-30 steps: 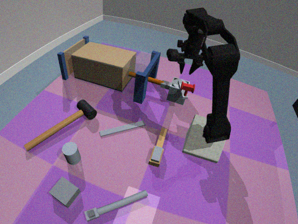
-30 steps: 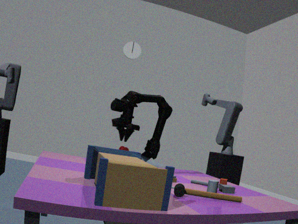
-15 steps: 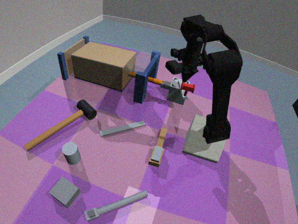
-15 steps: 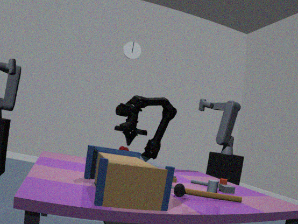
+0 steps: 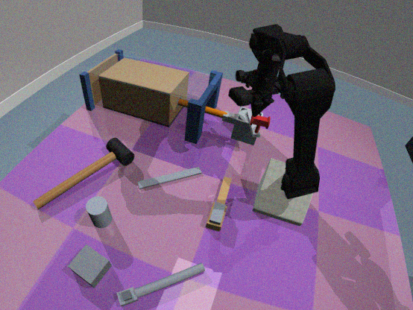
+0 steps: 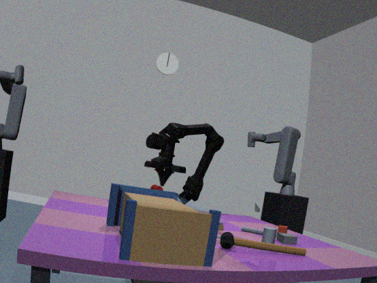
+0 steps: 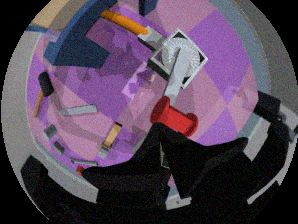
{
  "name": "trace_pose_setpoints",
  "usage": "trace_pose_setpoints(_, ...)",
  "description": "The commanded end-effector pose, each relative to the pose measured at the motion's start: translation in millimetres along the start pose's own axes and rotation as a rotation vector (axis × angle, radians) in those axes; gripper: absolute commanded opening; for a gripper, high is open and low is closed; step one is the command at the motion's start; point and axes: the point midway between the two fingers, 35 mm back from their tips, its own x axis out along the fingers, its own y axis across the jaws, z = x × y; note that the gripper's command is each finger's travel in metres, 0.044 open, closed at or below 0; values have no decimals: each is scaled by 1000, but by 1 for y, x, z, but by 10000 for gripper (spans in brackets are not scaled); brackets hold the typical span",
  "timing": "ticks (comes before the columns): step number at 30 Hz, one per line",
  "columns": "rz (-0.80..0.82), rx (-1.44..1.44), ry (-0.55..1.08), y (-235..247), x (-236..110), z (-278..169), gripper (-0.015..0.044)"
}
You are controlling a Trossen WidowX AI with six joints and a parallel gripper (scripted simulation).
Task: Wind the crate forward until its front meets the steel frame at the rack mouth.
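Handle with red knob (image 5: 260, 121) already seated on the winch (image 5: 244, 128); crate (image 5: 143, 90) sits back in the cubby, front short of the blue frame (image 5: 196, 117), orange strap (image 5: 204, 109) running between. Winding step in hand. Pincer (image 5: 257, 110) hangs tip-down just above the knob, fingers together on nothing. Arm arches over from its base. Next move likely needs reopening to grab the knob, or pushing it round.

Tan crate (image 5: 143, 89), blue frame (image 5: 196, 113), orange strap (image 5: 209, 109), red handle (image 5: 260, 121), pink-and-purple checked desk (image 5: 261, 242)
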Motion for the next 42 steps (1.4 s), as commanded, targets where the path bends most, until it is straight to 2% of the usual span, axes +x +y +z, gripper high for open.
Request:
trace_pose_setpoints(1,6,-1,0,-1,2,2,0)
trace_pose_setpoints(21,5,-1,-2,-17,2,23,0)
trace_pose_setpoints(30,4,6,-2,-15,-49,21,0)
trace_pose_setpoints(37,4,5,-2,-13,-46,19,0)
trace_pose_setpoints(42,5,2,-1,-4,-22,8,0)
